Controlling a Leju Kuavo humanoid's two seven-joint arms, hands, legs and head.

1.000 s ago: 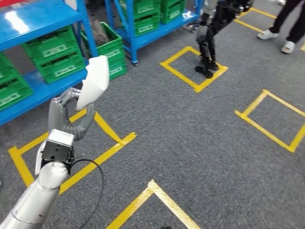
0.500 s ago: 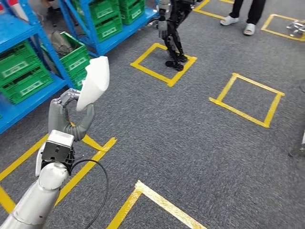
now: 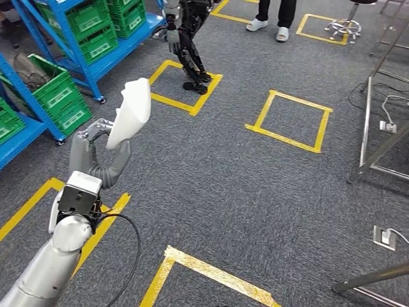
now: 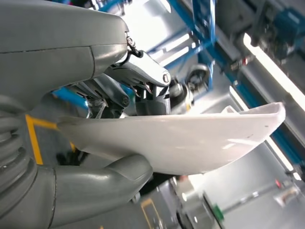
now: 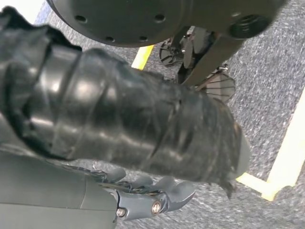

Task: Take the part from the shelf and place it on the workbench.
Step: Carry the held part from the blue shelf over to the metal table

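Head view shows open grey carpet floor [image 3: 231, 192] right of the left hand [image 3: 94, 153]. It grips a white curved plastic part [image 3: 129, 112], long axis tilted up and rightward. Right hand [image 5: 144, 198] hangs with fingers loosely curled, holding nothing.

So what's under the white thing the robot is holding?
The left hand grips the white part from below, thumb underneath. Beneath that lies grey carpet. The hand covers part of its underside.
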